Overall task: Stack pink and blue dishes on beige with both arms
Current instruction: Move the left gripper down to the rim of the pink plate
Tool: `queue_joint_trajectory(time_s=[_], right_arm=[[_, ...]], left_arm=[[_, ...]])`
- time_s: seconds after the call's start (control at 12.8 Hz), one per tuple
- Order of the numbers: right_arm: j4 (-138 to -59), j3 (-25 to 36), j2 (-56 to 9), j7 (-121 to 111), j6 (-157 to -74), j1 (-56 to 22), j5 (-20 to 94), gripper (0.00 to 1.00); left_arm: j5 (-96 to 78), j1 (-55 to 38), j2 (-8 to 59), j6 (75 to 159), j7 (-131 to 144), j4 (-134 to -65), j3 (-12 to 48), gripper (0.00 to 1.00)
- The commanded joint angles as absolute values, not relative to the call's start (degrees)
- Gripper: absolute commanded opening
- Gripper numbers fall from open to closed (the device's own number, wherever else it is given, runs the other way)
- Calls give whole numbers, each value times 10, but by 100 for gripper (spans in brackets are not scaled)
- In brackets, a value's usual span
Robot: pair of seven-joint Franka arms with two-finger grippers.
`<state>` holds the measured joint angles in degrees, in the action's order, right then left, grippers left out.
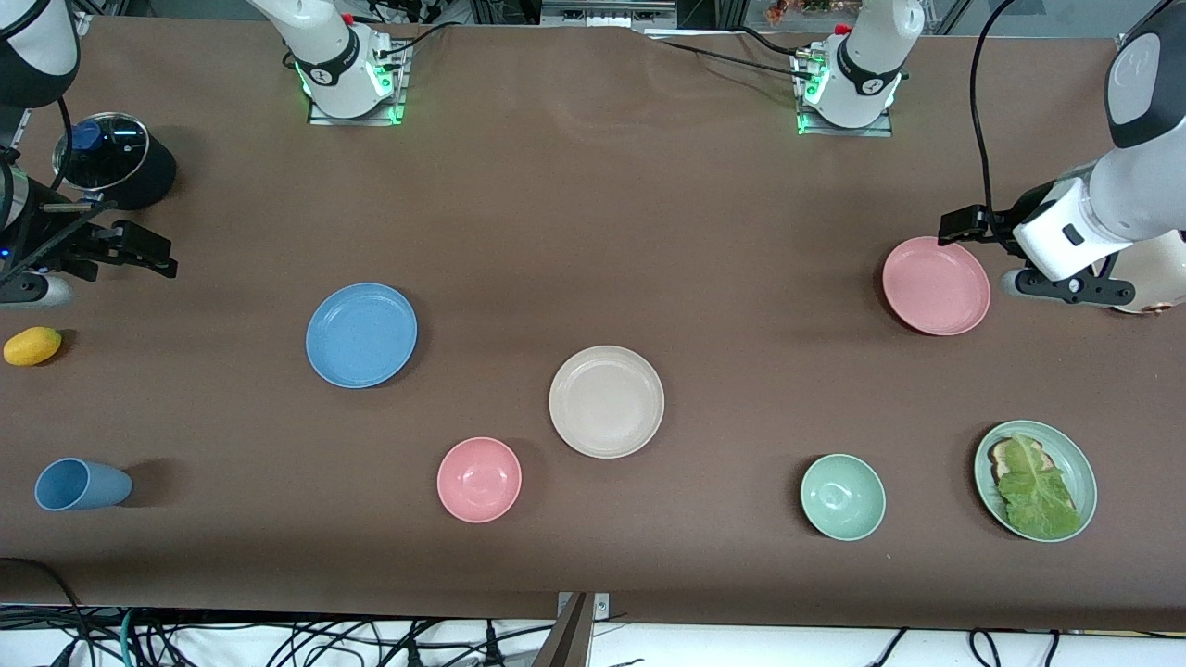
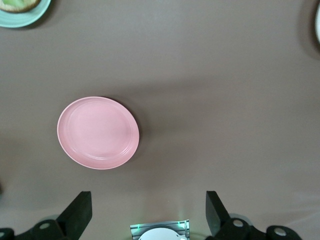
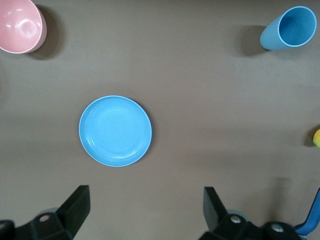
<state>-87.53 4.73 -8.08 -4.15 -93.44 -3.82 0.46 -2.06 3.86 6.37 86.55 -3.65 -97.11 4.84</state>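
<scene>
Both grippers hang released: left gripper (image 2: 147,212) above the tabletop (image 1: 593,232) near the pink plate (image 1: 936,284), right gripper (image 3: 145,212) near the blue plate (image 1: 361,334); beige plate (image 1: 606,401) lies between them.

Rounded cream appliance (image 1: 1149,287) at the left arm's end of the table: mostly hidden under that arm, cut by the front view's edge. Slice of bread (image 1: 1003,454) on the round sage-green plate (image 1: 990,482): largely covered by a green lettuce leaf (image 1: 1036,486), showing at 10 and 1 o'clock. In the right wrist view, small yellow fruit (image 3: 316,138) is clipped by the edge. In the left wrist view, that green plate (image 2: 30,17) is cut off at the corner.
</scene>
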Motion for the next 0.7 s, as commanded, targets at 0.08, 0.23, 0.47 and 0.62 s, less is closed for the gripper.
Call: queue_joint_trajectory(time_s=[0.08,0.23,0.47,0.62], right_arm=[[-879,46,-77,-35,-940,-34,6,100],[-879,46,-76,-35,-940,-34,6,100],[-879,46,-76,-35,-940,-34,6,100],[-879,46,-76,-35,-940,-34,6,100]], left_arm=[[-7,98,107,888,-128,-956,51,100],[-11,125,123,896,-153,-956,51,100],[-37,165,148,923,-235,-964,52,100],[-71,196,165,943,-278,-976,52,100]])
